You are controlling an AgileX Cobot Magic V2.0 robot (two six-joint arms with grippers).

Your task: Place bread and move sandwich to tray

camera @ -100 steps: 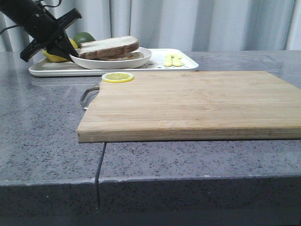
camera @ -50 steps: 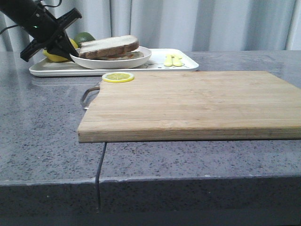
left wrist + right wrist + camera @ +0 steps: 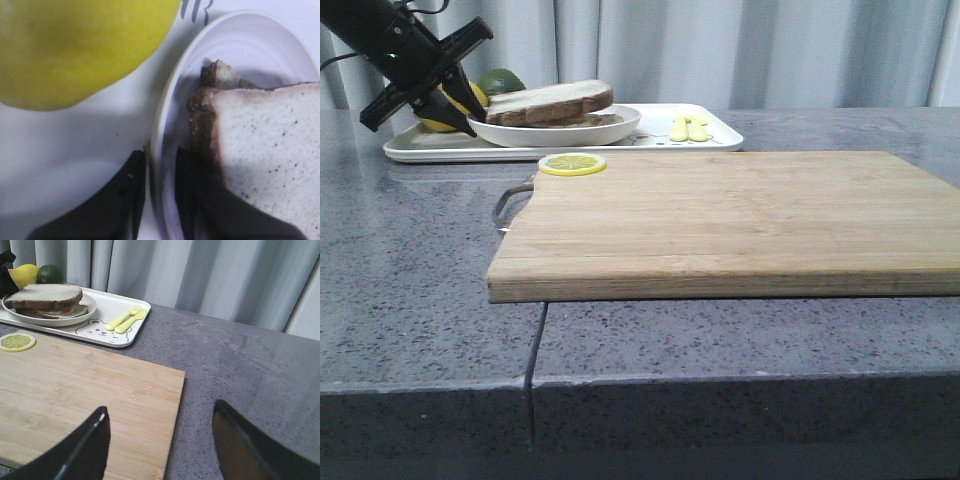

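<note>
The front camera sits low at the near table edge, facing forward across the cutting board [image 3: 720, 220] to the tray [image 3: 560, 145] by the curtain. The left wrist camera hangs very close over the plate [image 3: 170, 130] rim beside a lemon [image 3: 75, 45]. The right wrist camera looks from the board's right end across it to the same tray [image 3: 112, 312] and plate [image 3: 50, 317], which all three views share.

Lemon [image 3: 75, 47] just beside plate [image 3: 165, 150]
</note>
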